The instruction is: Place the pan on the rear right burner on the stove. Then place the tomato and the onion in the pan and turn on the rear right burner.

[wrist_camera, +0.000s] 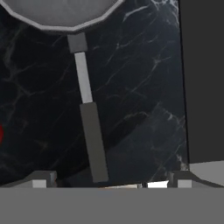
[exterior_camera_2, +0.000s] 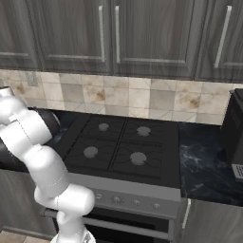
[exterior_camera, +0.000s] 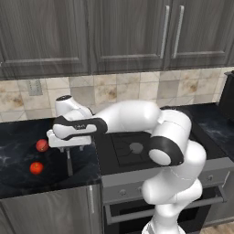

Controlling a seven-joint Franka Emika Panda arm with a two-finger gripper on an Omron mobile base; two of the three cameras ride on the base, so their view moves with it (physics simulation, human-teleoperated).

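Note:
The pan lies on the dark counter left of the stove; its long handle runs toward me, and the handle also sticks out below my hand. My gripper hangs open above the handle's end, one finger on each side, gripping nothing. Seen from the left base camera, the gripper points down at the counter. The onion and the brighter tomato rest on the counter left of the handle. The rear right burner is bare.
A black appliance stands on the counter right of the stove. The stove's left edge runs close beside the pan handle. Dark cabinets hang above the tiled backsplash.

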